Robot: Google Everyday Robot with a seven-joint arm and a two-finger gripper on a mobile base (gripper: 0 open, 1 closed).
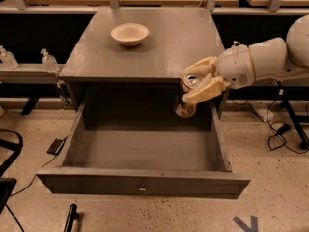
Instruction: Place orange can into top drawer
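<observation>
Above the open top drawer (145,151), at its back right corner, the gripper (197,82) pinches the tilted orange can (188,95)

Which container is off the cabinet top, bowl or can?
The orange can, clamped in the gripper above the open top drawer, right rear; the cream bowl sits on the cabinet top.

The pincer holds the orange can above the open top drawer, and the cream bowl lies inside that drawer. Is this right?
Not fully. The cream bowl is not inside the top drawer; it stands on the cabinet top, as the camera view shows. The rest is right: the pincer holds the orange can above the open drawer, toward its back.
</observation>
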